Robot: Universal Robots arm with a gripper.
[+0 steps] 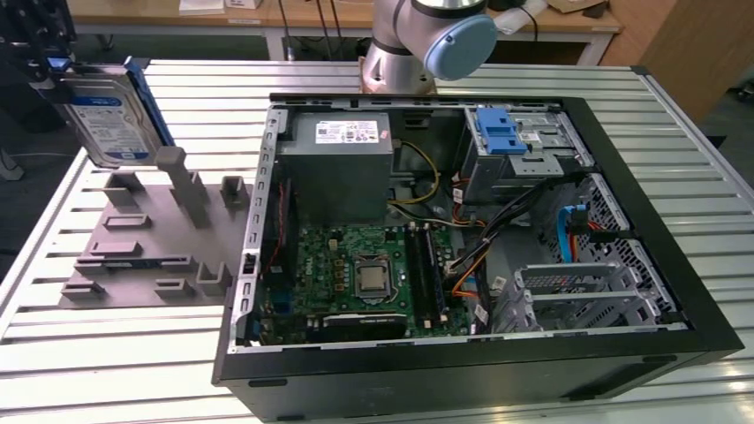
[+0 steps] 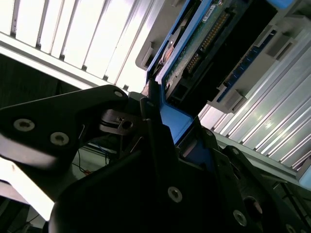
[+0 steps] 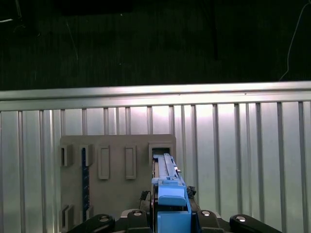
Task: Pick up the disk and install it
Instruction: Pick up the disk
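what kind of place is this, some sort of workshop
Probably a robotics lab bench for computer assembly: an open computer case lies on a slatted metal table, a grey fixture sits beside it, and the arm's tool grips the disk.

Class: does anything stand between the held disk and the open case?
Yes. The disk, in the gripper, is upright at the grey fixture; a tall post of it and then the case's side wall stand toward the exterior view's right.
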